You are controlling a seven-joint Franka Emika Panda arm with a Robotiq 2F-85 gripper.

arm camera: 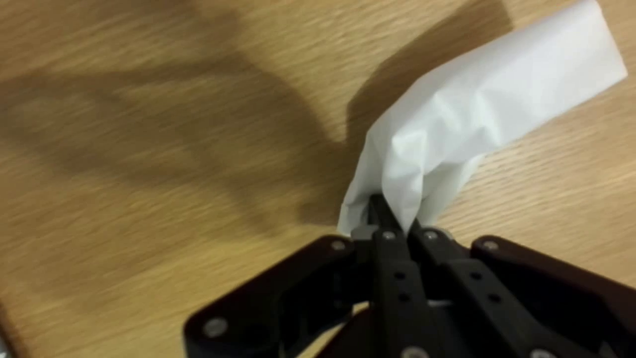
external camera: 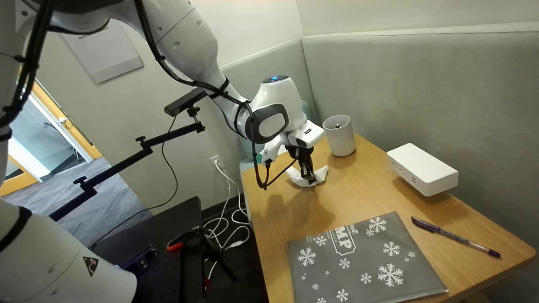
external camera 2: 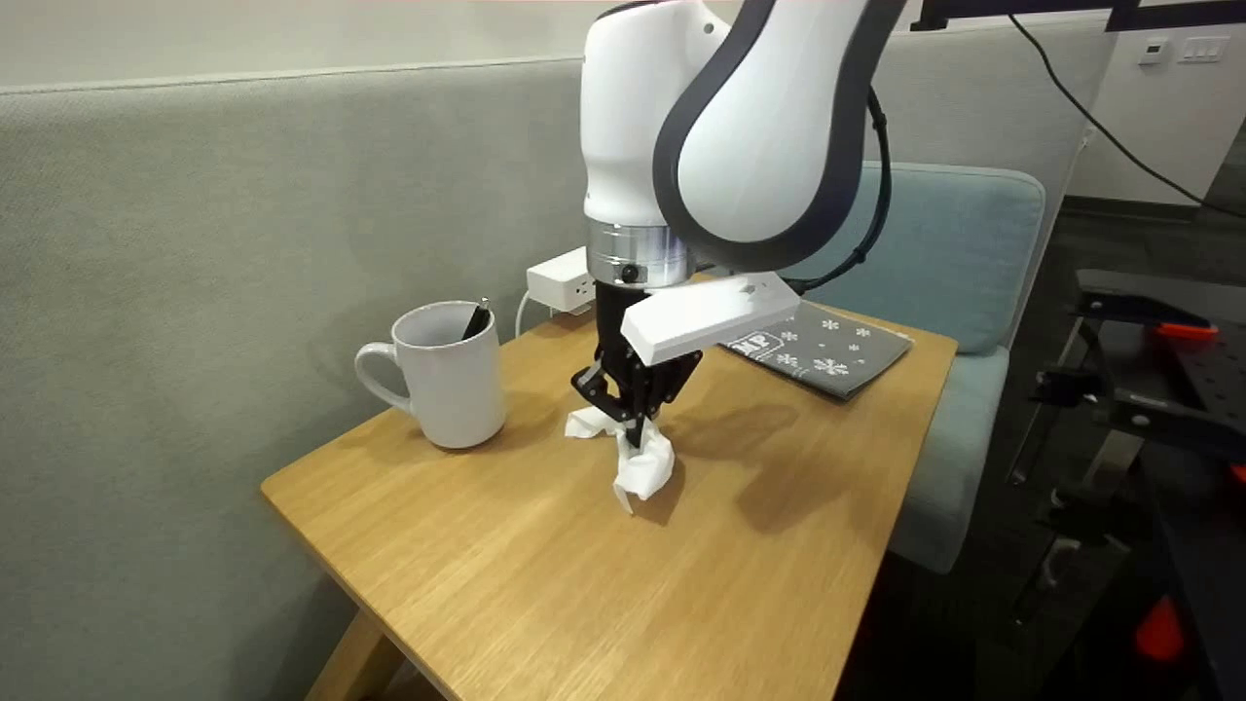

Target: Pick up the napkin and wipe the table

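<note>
The crumpled white napkin (external camera: 298,178) is pinched in my gripper (external camera: 311,180) over the far part of the tan wooden table (external camera: 362,185). In an exterior view the napkin (external camera 2: 646,467) bunches around the fingertips of the gripper (external camera 2: 635,433), with two ends spread out low at the table (external camera 2: 545,584). In the wrist view the gripper (arm camera: 402,223) is shut with the napkin (arm camera: 457,119) between its fingers. A folded flap reaches to the upper right and casts a shadow on the wood. Whether the napkin's underside touches the table I cannot tell.
A white mug (external camera 2: 456,380) with a pen in it stands near the gripper, by the padded bench back. A white box (external camera: 421,168) sits at the bench-side edge. A grey snowflake-patterned mat (external camera: 358,256) and a purple pen (external camera: 454,236) lie on the table.
</note>
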